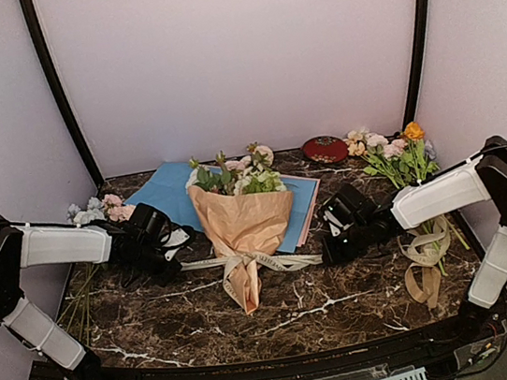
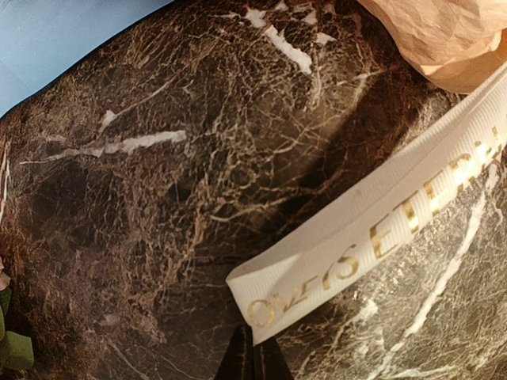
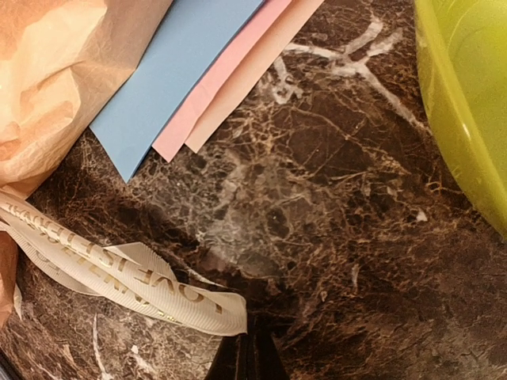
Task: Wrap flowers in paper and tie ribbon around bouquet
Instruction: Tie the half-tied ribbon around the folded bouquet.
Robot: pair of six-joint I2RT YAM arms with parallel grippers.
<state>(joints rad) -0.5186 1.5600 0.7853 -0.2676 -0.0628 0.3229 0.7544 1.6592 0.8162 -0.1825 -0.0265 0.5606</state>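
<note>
Bouquet lies mid-table, cone point toward the near edge. The ribbon crosses its waist, its tails running left and right. Left hand and right hand, both closed, flank it about equally near, one tail held in each. Dark marble table.

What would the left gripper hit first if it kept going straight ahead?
Probably the ribbon, whose end is held in the left gripper; beyond it, the paper. Height is unclear.
</note>
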